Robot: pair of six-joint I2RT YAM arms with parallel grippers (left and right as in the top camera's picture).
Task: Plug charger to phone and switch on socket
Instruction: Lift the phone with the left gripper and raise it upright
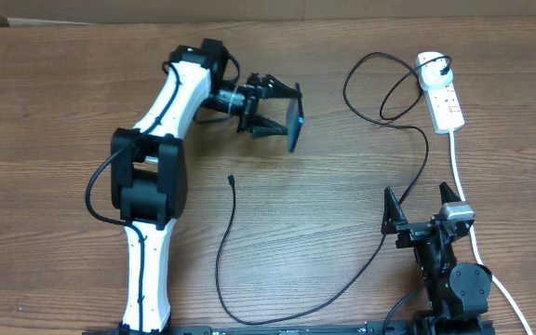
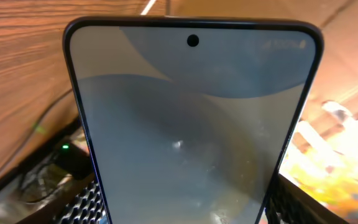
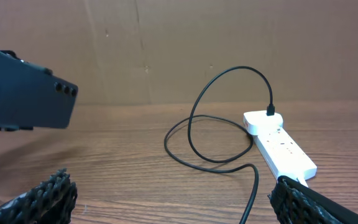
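My left gripper is shut on the phone and holds it on edge above the table. In the left wrist view the phone's blue-grey screen fills the frame between the two fingers. The charger is a long black cable whose free tip lies on the wood below the phone; its other end is plugged into the white socket at the far right. My right gripper stands open near the front right, empty. The right wrist view shows the socket, the cable loops and the raised phone.
The socket's thick white cord runs down past the right arm to the table's front edge. A brown cardboard wall stands behind the wooden table.
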